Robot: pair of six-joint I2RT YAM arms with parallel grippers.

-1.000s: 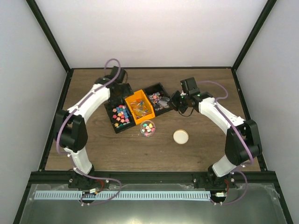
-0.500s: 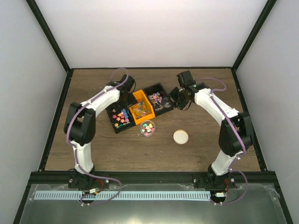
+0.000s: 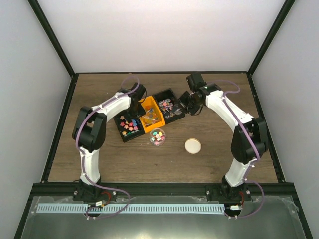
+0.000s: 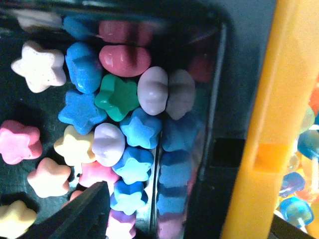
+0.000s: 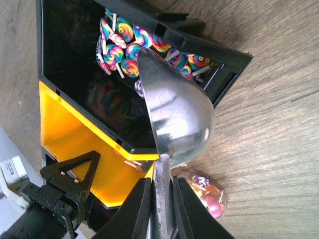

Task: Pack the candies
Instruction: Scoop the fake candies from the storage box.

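Observation:
Star-shaped candies (image 4: 119,97) in pink, blue, green and cream fill the left black bin (image 3: 123,135). My left gripper (image 3: 131,110) is down among them. Two dark fingers show, at the lower left and the lower right corner, and they stand well off the middle. Swirl lollipop candies (image 5: 127,45) lie in the right black bin (image 3: 160,94). My right gripper (image 5: 162,183) is shut on the handle of a metal scoop (image 5: 177,119), whose bowl hangs over that bin's near corner. A small clear jar (image 3: 157,136) holds mixed candies.
An orange bin (image 3: 149,115) of wrapped sweets sits between the two black bins. A cream round lid (image 3: 193,145) lies on the wooden table to the right of the jar. In the right wrist view the jar (image 5: 207,191) is just below the scoop.
My left arm has swung right and dropped its gripper into the left black bin, with the jaws drawing closer. My right arm has shifted slightly back and left with the scoop.

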